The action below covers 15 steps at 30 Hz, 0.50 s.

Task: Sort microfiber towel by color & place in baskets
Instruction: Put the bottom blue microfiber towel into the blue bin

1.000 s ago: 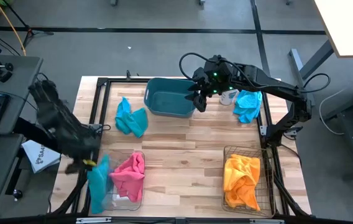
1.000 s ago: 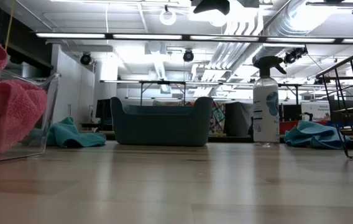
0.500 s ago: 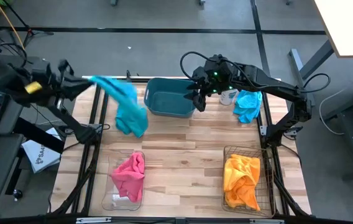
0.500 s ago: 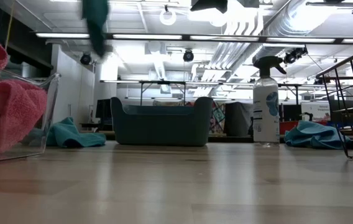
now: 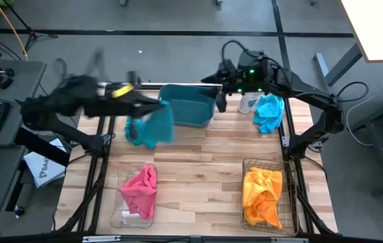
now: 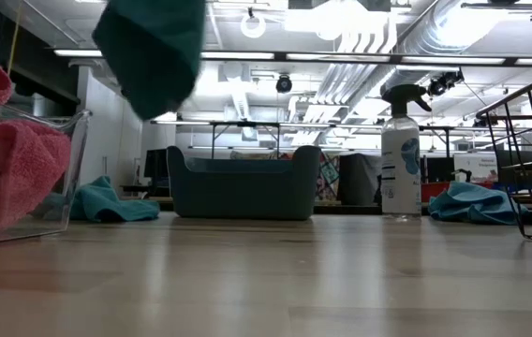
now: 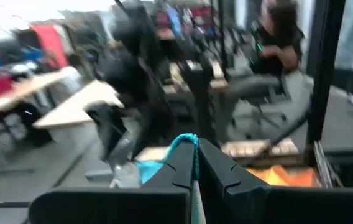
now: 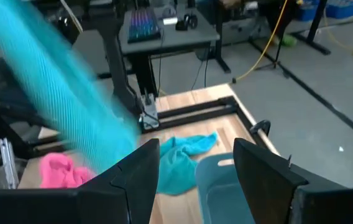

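While the left arm shows only as a motion-smeared dark shape in the high view, its left gripper (image 5: 152, 106) can be made out clamped on a teal towel (image 5: 158, 125) that hangs in the air just beside the teal tub (image 5: 186, 108). From the left wrist view the two fingers (image 7: 178, 167) are pressed together on a thin teal edge of that cloth, most of which is hidden below them. At table height only the towel's lower part shows, cut off by the frame's top.

Over the tub's far right corner, the right gripper (image 5: 220, 86) hovers with its fingers spread and nothing between them.

A second teal towel (image 6: 102, 201) lies on the table (image 5: 198, 162) left of the tub, partly hidden from above by the hanging one, and a third (image 5: 268, 113) lies right of the spray bottle (image 6: 400, 154). A pink towel (image 5: 140, 190) fills the clear bin (image 5: 128, 214); an orange towel (image 5: 261, 194) fills the wire-mesh basket (image 5: 287, 196).
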Each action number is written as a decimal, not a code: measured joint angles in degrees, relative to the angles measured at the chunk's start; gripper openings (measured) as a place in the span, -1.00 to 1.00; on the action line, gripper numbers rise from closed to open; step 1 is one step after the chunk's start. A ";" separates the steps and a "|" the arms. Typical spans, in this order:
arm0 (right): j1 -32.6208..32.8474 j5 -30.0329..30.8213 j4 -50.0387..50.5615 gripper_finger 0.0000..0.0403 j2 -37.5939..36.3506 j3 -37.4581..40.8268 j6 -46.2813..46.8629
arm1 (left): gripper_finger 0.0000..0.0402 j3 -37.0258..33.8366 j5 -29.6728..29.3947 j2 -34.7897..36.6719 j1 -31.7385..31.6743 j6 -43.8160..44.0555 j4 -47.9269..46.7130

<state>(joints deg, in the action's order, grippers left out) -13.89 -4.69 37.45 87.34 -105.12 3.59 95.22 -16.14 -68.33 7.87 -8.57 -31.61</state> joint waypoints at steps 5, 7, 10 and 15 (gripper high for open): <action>0.00 0.02 0.84 0.00 -2.74 0.00 0.42 | -1.00 -0.02 14.36 -5.97 -13.10 -4.64 8.16; 0.00 0.01 1.32 0.00 -3.88 0.00 0.42 | -1.00 0.02 18.66 -7.42 -18.32 -5.00 12.25; 0.05 0.03 2.07 0.00 -5.66 0.00 0.44 | -1.00 0.04 23.72 -9.03 -25.07 -3.75 15.95; 0.15 0.36 3.26 0.00 -8.66 0.00 0.52 | -1.00 0.09 27.69 -10.87 -31.68 -1.39 14.88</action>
<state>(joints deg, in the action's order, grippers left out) -13.74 -4.33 40.71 78.68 -105.12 4.11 95.31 11.55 -79.20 -23.81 -9.96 -16.73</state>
